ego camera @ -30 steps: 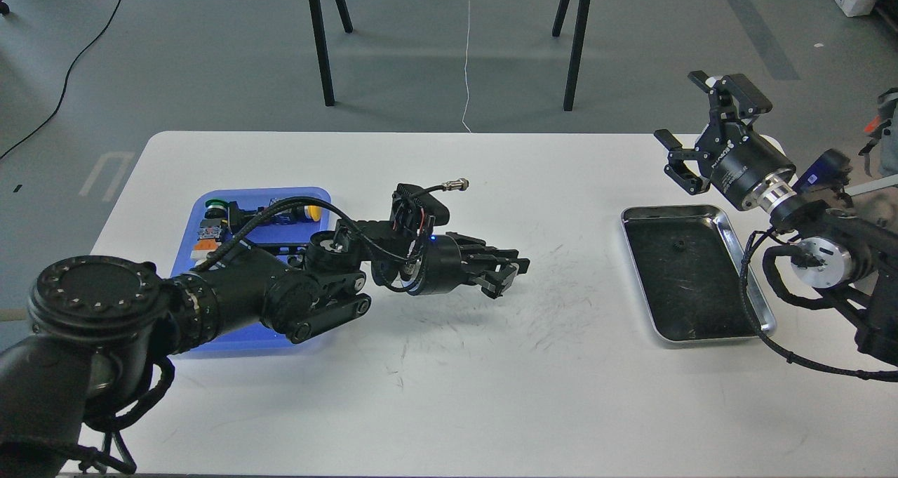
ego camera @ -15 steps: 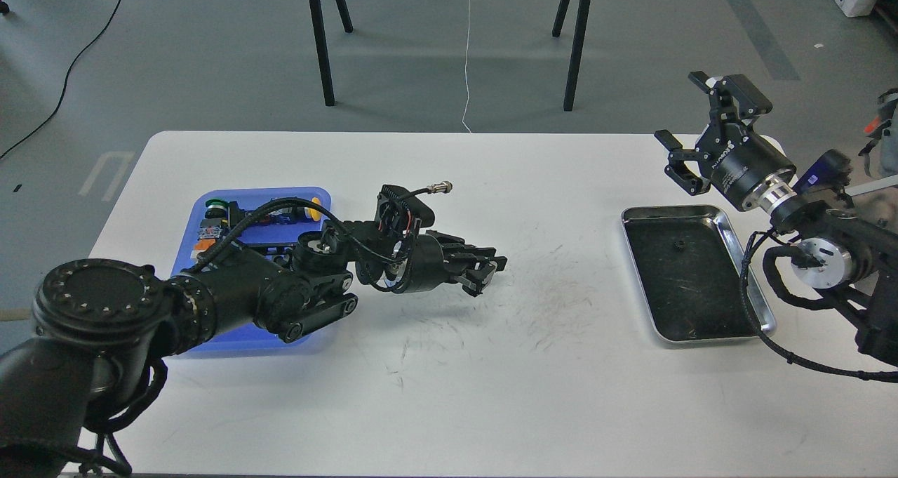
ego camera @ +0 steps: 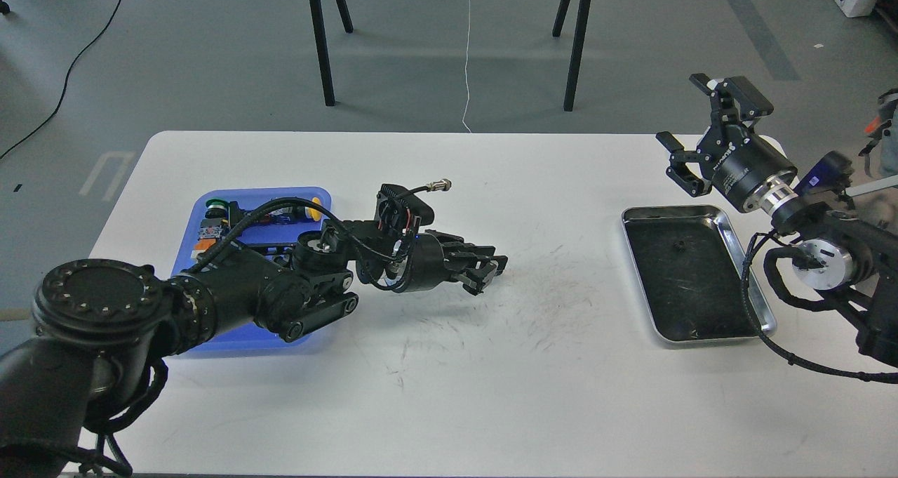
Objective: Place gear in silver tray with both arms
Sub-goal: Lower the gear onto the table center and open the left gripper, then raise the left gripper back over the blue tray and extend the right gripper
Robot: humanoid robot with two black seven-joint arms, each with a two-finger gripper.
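Gear: a small dark piece (ego camera: 679, 244) is seen lying on the bottom of the silver tray (ego camera: 767, 316), in its far half; it is judged to be the gear, though it is too small for teeth to be made out.
Gear's heading: no long axis or pointing direction can be told; it reads as a small round lump.
Silver tray's long axis: it runs from near to far on the right side of the table (ego camera: 449, 394), with the near end skewed slightly to the right.
Left gripper (ego camera: 489, 273): it is held low over the middle of the table, pointing right toward the silver tray and well apart from it; its dark fingers cannot be separated, so whether they are closed, or whether anything is carried, cannot be seen.
Right gripper (ego camera: 691, 130): its fingers are spread wide with nothing between them; it is raised just beyond the tray's far rim.
Nearer arm: the right is far closer to the gear, which lies toward the robot from that gripper and below it.
Blue tray (ego camera: 245, 342): it is partly covered by the left arm, with assorted parts inside.
Deciding relation: whether any further gear is in the left gripper's fingers cannot be told.
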